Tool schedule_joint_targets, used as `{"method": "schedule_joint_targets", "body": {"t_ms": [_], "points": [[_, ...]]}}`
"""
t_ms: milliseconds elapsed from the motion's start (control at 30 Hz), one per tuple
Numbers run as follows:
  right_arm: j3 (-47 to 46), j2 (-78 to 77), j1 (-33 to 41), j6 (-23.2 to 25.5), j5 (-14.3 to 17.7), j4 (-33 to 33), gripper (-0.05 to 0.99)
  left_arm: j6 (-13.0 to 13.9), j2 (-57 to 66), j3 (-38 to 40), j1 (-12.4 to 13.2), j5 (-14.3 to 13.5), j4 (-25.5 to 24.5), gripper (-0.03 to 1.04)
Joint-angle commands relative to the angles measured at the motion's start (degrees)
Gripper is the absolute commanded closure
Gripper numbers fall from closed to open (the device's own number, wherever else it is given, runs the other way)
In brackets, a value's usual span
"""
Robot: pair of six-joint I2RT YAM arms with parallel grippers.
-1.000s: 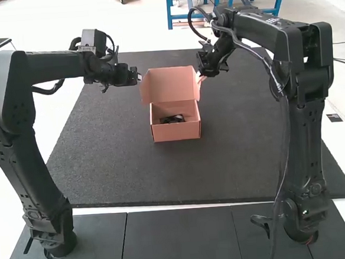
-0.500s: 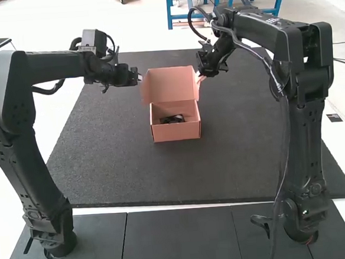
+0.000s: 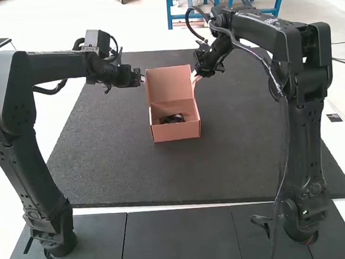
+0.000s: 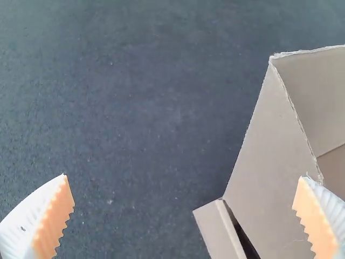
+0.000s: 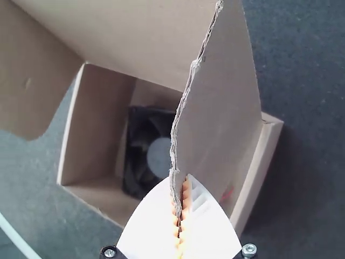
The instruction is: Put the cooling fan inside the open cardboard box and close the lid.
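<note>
The cooling fan apparently sits boxed below my right pincer, clenched on the lid flap; left pincer gapes; closing remains.

Matt cardboard box, seemingly rubbery mat

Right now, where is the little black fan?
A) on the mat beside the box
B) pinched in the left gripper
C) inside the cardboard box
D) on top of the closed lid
C: the cooling fan lies on the floor of the open cardboard box, and the right gripper is shut on a lid flap, not on the fan.
</note>
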Motion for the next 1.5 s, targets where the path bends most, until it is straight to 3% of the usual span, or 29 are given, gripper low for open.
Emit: {"method": "schedule_joint_targets", "body": {"t_ms": [0,400,733,1167,1467], "points": [[1.3,-3.0,1.3,1.3,-3.4,0.2,0.94,0.4,0.0,1.7,-0.3,0.4,0.2,0.05],[1.3,-1.9,1.3,1.5,-4.2,-2.6,0.94,0.4,-0.1,1.8,-0.3,0.4,-0.1,0.05],[1.2,-1.5,0.7,-4.4,0.7,-8.1,0.94,0.6,-0.3,3.0,-0.3,0.4,-1.6,0.05],[1.2,-1.4,1.3,-6.8,2.8,-9.2,0.94,0.7,-1.2,3.2,-0.3,0.4,-2.7,0.05],[0.5,-0.9,1.3,-7.0,2.6,-10.5,0.94,0.8,-1.9,3.2,-0.3,0.4,-2.9,0.05]]}}
